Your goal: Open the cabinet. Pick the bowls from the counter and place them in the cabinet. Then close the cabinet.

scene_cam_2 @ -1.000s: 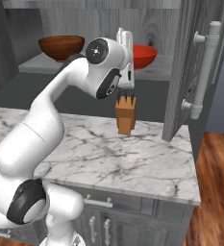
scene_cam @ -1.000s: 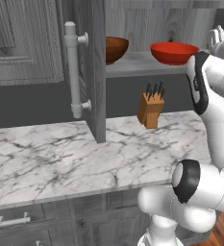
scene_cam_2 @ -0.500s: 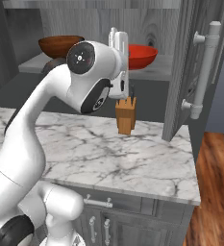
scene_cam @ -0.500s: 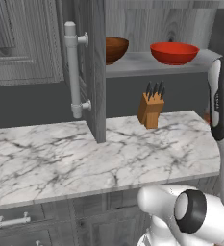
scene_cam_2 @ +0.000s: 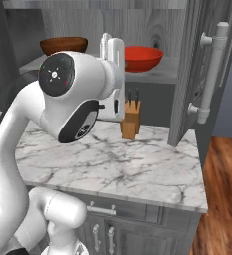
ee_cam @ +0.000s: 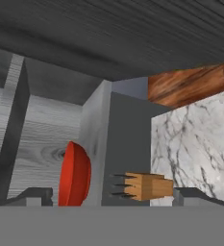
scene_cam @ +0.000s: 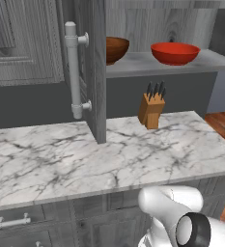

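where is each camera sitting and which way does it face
Left base view: behind the arm to its left, facing the open cabinet and counter; the arm's lower joints show.
Right base view: behind to the right, same scene; white arm fills the left.
Hand view: on the rolled hand, open gripper toward the shelf.
All share the red bowl and knife block.

In the left base view the open door (scene_cam: 95,72) hides the left part of the brown bowl (scene_cam: 116,48), in the right one the arm (scene_cam_2: 72,94) covers the red bowl's (scene_cam_2: 143,57) left side and part of the knife block (scene_cam_2: 131,119), and the picture's top edge cuts off the cabinet (scene_cam: 181,19).
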